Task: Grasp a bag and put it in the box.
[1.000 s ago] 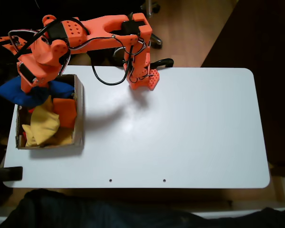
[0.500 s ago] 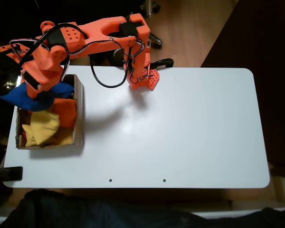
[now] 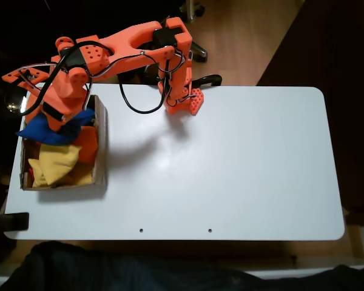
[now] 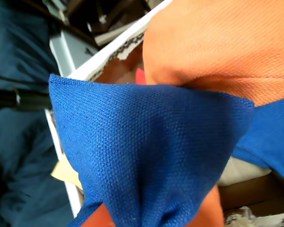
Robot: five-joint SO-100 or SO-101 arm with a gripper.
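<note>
Over surface's far left corner: orange claw (image 3: 53, 115) pinched shut on royal-blue square fabric beanbag (image 3: 48, 129), hanging above shallow brown cardboard box (image 3: 101, 142), far end, over yellow beanbag (image 3: 56, 160); positioned for drop inside walls.

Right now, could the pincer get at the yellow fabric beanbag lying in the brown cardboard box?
Probably not: the pincer is shut on the royal-blue fabric beanbag, which hangs over the yellow fabric beanbag in the brown cardboard box.
</note>
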